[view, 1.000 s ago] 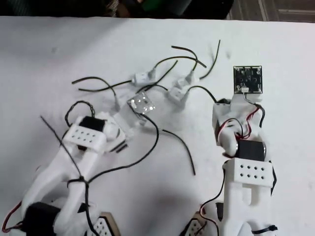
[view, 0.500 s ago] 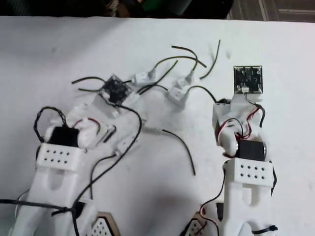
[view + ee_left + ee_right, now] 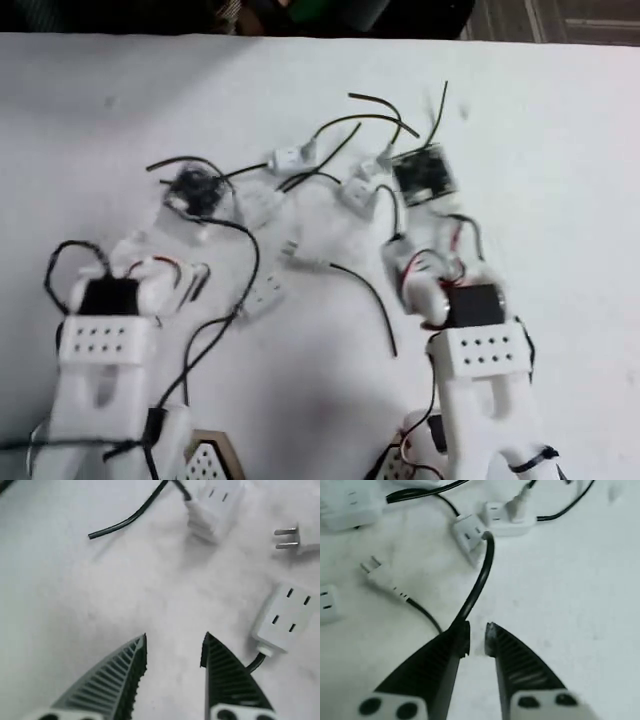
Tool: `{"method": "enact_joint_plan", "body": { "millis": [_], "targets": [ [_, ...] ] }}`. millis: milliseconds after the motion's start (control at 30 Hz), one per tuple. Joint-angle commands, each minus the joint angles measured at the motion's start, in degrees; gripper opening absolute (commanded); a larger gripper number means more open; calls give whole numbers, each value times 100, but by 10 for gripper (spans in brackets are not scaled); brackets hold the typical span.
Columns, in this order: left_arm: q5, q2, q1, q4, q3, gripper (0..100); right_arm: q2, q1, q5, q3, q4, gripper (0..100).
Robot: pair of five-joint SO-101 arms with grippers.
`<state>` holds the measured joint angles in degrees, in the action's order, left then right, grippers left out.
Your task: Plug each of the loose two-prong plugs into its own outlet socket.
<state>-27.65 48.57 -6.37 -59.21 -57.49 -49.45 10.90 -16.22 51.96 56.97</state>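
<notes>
A loose two-prong plug (image 3: 372,567) is seen lying flat on the white counter (image 3: 560,120), with an outlet socket (image 3: 282,617) close by. The left hand (image 3: 174,647) is held open and empty above the counter. The right hand (image 3: 476,637) is parted only narrowly, with nothing gripped; a black cord (image 3: 480,580) is seen running past one finger.

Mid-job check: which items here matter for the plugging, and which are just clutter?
For the job:
loose two-prong plug
double socket block
smaller socket

Lying about:
brown-edged perforated plate at the table's near edge
</notes>
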Motion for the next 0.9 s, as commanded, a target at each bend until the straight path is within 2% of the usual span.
{"method": "enact_joint_plan", "body": {
  "millis": [0,167,400,633,867],
  "targets": [
    [563,857,-321,-79,-404,184,40,629,-53,-229,268,122],
    [888,1719,-303,-44,-1310,184,936,1147,-35,-316,154,122],
    [853,2914,-286,-44,-2295,184,2668,1138,-44,-774,-163,123],
    [853,3987,-286,-167,-2769,184,3020,347,-70,-941,-857,122],
    [853,4637,-286,-659,-2822,185,3310,127,-88,-1073,-602,122]
  ]
}}
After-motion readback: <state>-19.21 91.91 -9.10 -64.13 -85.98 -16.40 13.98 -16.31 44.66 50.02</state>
